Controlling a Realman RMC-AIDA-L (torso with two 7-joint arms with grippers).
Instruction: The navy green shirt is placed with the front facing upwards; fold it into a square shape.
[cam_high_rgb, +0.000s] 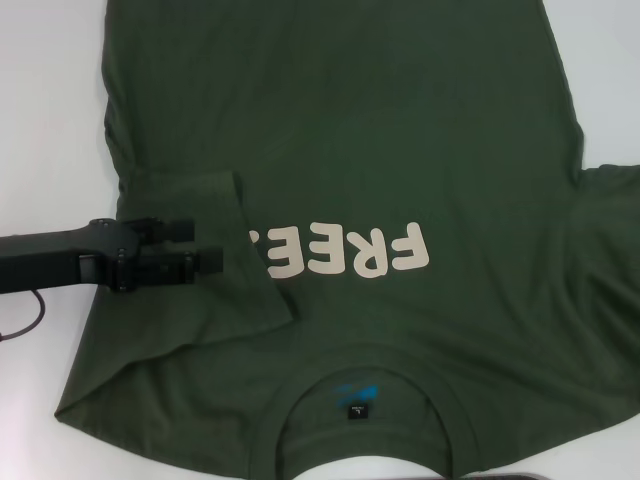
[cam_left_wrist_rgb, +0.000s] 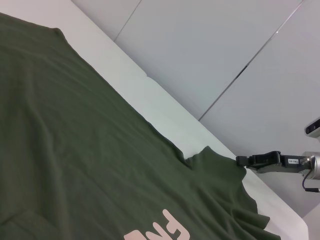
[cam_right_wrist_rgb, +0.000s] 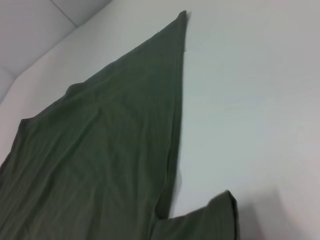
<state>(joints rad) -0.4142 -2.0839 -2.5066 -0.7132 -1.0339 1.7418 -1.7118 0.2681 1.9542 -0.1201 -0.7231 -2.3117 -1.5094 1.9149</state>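
A white table (cam_high_rgb: 40, 120) carries the work in the head view, and the navy green shirt (cam_high_rgb: 400, 130) is spread across nearly all of it, front up, collar toward the robot, the cream lettering (cam_high_rgb: 345, 252) reading upside down from here. The shirt's left sleeve (cam_high_rgb: 215, 250) is folded inward over the chest and covers the end of the lettering. The left tool (cam_high_rgb: 205, 247) reaches in from the left edge and lies low over that folded sleeve, its two fingers spread open, with no cloth pinched between them. The right sleeve still lies out flat toward the right edge, and the right tool does not show in this view. In the left wrist view the shirt (cam_left_wrist_rgb: 75, 150) runs wide across the table (cam_left_wrist_rgb: 165, 105), with pale wall panels behind; far off, the right tool (cam_left_wrist_rgb: 242, 160) sits at the tip of the outstretched sleeve, slim and seemingly shut, though whether it grips the hem cannot be told. The right wrist view shows only the shirt's side edge (cam_right_wrist_rgb: 100, 150) and a sleeve corner on bare table (cam_right_wrist_rgb: 250, 100), none of its own fingers. The likely risk: if the left tool draws away with fabric caught on a finger, the folded sleeve would drag open again and wrinkle the chest. An uneven right fold would also leave the square lopsided.
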